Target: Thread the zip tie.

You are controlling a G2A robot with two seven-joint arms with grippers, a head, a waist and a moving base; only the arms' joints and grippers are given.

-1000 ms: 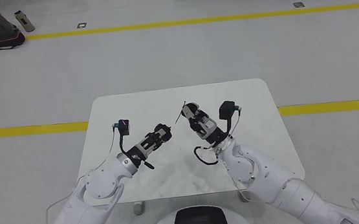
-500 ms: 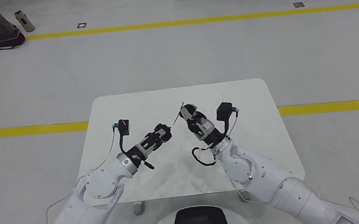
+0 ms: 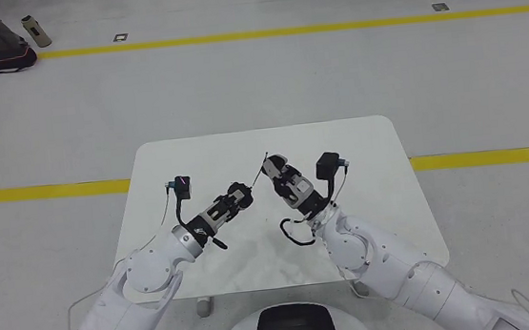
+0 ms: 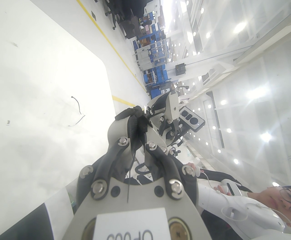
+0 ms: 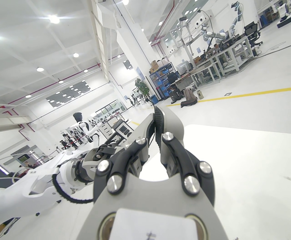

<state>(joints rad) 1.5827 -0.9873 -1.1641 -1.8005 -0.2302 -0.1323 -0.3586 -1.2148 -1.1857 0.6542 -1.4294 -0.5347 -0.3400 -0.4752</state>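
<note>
Zip tie [image 4: 131,163] (thin black plastic strip) is held above white table [image 3: 179,173] centre, pinched by clenched left gripper [image 4: 136,118] and, at its 2 o'clock, clenched right gripper [image 5: 156,116]. Risk: flexing tail misses head.

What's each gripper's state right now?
Left gripper: closed on the zip tie.
Right gripper: closed on the zip tie.

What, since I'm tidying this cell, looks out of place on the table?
A thin dark curled strand lies loose on the white table, with a tiny scrap nearby; both look like stray leftovers.
</note>
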